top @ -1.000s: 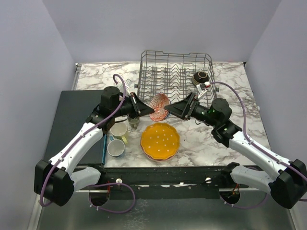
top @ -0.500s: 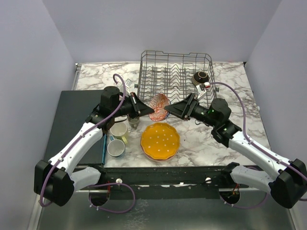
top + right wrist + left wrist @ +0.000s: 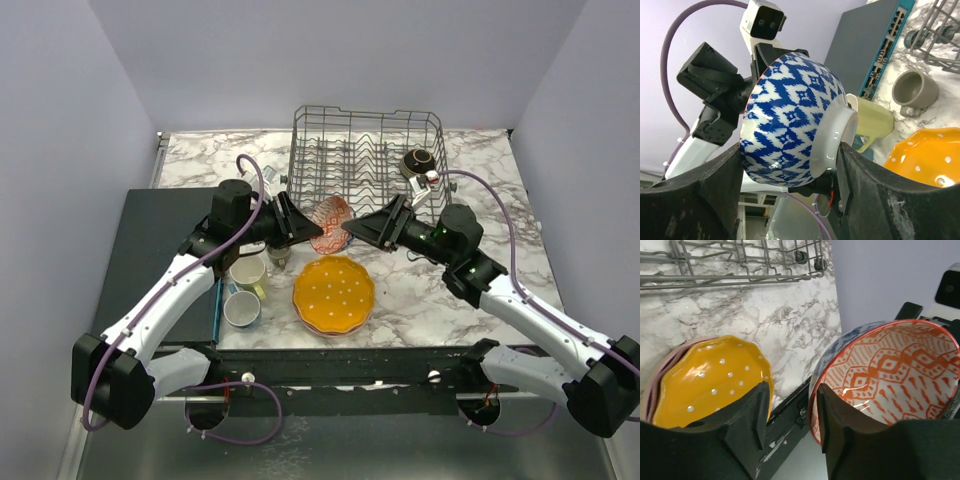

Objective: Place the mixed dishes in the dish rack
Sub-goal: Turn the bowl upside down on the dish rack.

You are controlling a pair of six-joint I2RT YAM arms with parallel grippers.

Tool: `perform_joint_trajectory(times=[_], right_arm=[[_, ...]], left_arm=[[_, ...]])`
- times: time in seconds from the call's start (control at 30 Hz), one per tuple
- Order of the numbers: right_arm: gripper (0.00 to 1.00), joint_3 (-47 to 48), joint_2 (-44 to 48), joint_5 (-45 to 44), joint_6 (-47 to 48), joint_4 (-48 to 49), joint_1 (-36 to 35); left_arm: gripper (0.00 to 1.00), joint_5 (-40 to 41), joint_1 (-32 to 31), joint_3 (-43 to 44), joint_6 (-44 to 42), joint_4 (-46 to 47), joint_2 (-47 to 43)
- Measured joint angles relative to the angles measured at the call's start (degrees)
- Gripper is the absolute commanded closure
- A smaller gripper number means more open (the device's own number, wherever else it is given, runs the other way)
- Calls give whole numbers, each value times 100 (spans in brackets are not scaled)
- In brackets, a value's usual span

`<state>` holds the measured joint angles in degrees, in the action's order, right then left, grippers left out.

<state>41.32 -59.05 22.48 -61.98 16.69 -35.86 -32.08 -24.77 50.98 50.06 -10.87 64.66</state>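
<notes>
**Loading hardly begun: one bowl in the rack, one in the air**

Only a dark brown bowl (image 3: 416, 162) sits in the dish rack (image 3: 350, 160), at its right side. The patterned bowl (image 3: 332, 222) hangs in the air just near of the rack, between the two arms. The right gripper (image 3: 790, 150) pinches it, rim to foot. The left gripper (image 3: 791, 405) has its jaws spread around the rim, not squeezing. Waiting on the table are the orange plate (image 3: 333, 292) on a pink plate (image 3: 650, 390), a yellow mug (image 3: 248, 272), a grey mug (image 3: 278, 257) and one more mug (image 3: 241, 308). I judge that most of the work remains.
</notes>
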Motion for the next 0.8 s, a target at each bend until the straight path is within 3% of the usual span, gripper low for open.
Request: perform_joint_trajectory(times=[0.23, 0.8], right_arm=[[61, 546, 179, -520, 518, -894, -20], [62, 2039, -229, -1961, 2243, -3182, -20]], left_arm=[[38, 269, 0, 363, -302, -382, -17], [34, 651, 2, 798, -988, -1261, -186]])
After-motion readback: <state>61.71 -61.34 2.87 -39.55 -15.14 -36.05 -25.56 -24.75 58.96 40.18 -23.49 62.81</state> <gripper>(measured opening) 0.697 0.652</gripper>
